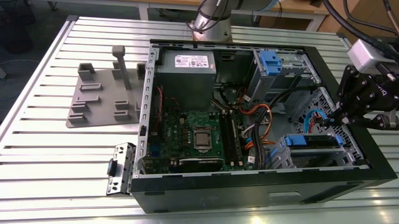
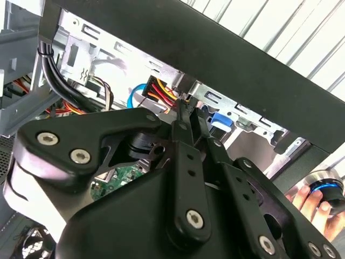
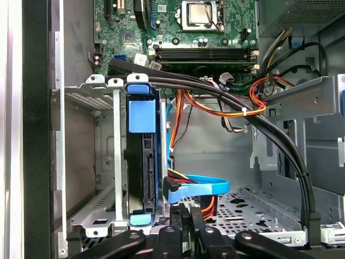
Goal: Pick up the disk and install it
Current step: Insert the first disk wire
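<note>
Disk (image 3: 144, 167) sits edge-on in its drive cage (image 3: 102, 162) at the case's front corner, blue carrier frame around it, long axis running straight away from the claw (image 3: 184, 213) — it appears already seated. In the first wrist view the claw hangs just beside it, tips pinched together at the blue data cable (image 3: 197, 190) by the disk's near end, gripping its connector. Beyond lie bundled black cables and the motherboard (image 3: 178, 27). The open computer case (image 1: 262, 186) rests on a slatted worktop (image 1: 56, 149), with tight room inside.
</note>
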